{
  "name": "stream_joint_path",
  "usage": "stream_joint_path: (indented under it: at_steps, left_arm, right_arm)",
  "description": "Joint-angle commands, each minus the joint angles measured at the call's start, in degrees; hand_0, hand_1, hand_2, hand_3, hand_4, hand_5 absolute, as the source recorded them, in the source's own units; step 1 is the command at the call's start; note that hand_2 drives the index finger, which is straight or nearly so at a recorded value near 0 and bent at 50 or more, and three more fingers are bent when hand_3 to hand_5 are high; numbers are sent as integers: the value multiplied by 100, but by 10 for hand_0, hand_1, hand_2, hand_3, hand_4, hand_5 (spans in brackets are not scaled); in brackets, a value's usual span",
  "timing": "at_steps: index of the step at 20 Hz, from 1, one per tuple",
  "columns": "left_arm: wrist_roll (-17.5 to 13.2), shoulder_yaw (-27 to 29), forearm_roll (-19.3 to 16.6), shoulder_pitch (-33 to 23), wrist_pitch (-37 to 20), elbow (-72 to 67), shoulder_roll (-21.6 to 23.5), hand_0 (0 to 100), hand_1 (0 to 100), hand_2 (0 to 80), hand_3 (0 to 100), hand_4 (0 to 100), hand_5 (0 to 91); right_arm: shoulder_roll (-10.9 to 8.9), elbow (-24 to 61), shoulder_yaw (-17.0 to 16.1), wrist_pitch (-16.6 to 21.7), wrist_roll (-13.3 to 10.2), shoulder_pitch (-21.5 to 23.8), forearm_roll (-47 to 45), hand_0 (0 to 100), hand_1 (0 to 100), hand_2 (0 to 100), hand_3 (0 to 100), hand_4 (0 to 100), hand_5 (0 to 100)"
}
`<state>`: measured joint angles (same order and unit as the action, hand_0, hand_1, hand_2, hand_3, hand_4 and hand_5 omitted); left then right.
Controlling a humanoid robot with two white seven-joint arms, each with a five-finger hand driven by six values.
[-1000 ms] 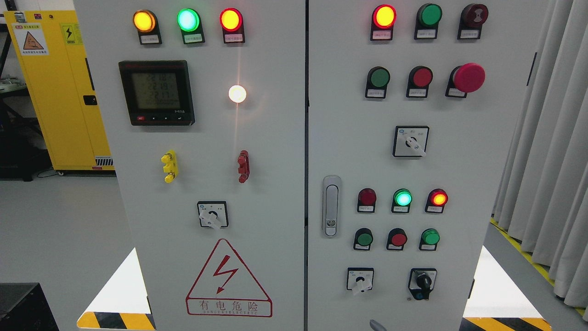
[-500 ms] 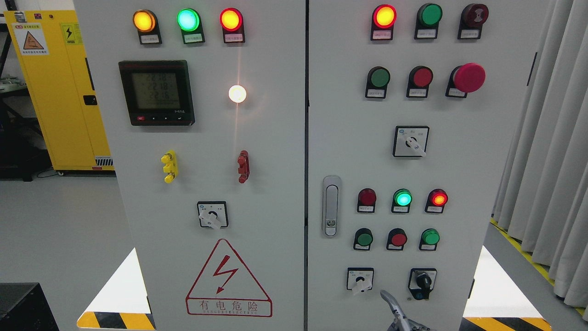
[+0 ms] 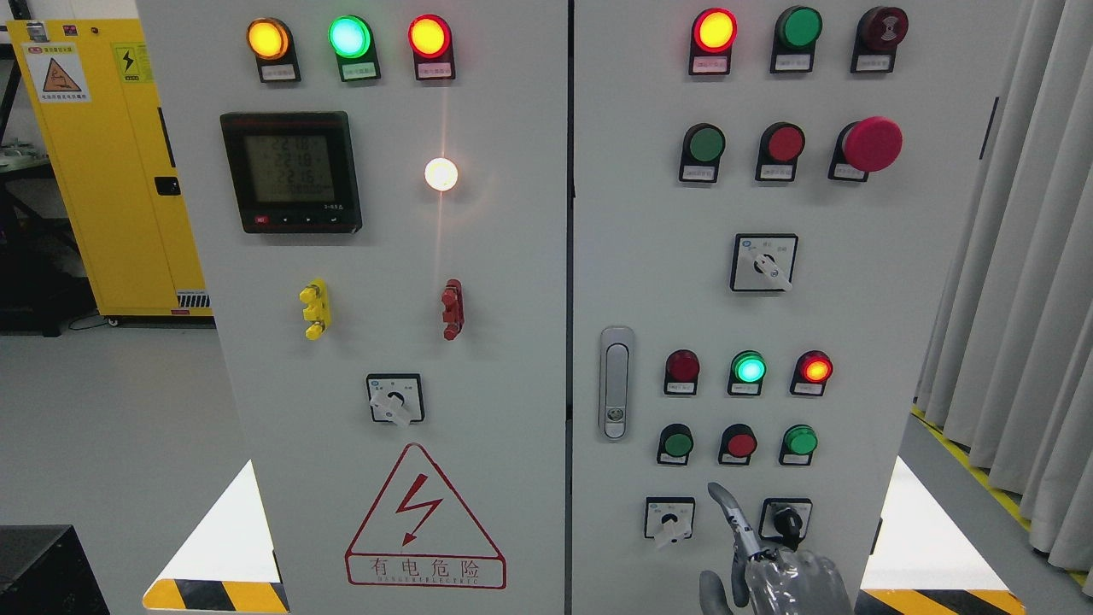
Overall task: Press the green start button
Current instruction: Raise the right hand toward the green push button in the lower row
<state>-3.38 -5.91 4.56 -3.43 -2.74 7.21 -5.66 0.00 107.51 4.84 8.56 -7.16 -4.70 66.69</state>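
Large light-grey metal control cabinet (image 3: 512, 282) with two doors fills the view; the dark seam between the doors runs top to bottom just right of centre. The left door carries a black digital meter (image 3: 291, 171), three lit lamps along the top and a red-bordered triangular warning sticker (image 3: 424, 521) low down. Right door: grey recessed door latch (image 3: 616, 383) near the seam, red mushroom emergency button (image 3: 871, 143) upper right, white-framed rotary switch (image 3: 763, 262) mid-door.

Yellow metal storage cabinet (image 3: 111, 171) stands behind at the left, grey curtain (image 3: 1016, 282) along the right edge. Open floor either side of the cabinet base.

Lower button row on the right door: round green start button (image 3: 678, 444) at left, a red button (image 3: 740, 444) beside it, a further green button (image 3: 800, 440) at right. Below sit a small white selector switch (image 3: 669, 519) and a black key switch (image 3: 785, 521).

Grey robotic hand (image 3: 773, 572) enters at the bottom edge right of centre; which arm, cannot tell. Index finger (image 3: 727, 508) points up between the two lower switches, other fingers curled, holding nothing. Fingertip is below the button row, apart from the green start button.
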Motion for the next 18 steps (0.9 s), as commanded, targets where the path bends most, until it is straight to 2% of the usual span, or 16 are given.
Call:
stream_joint_path:
  at_steps: [1,6,18]
  left_arm:
    - [-5,2,2,0,1,0,4,120,556,0,0,0,0]
    - [-5,2,2,0,1,0,4,120,556,0,0,0,0]
    - [-5,-6,2,0,1,0,-5,120,556,0,0,0,0]
  right_arm:
    - [61,-20,158,-21,92,-321,169,694,890,0,938,939,1000]
    - [61,-195,263,-73,198,-461,160,705,887,0,939,940,1000]
    - [70,-538,351,-126,198,-497,90,715,875,0,942,940,1000]
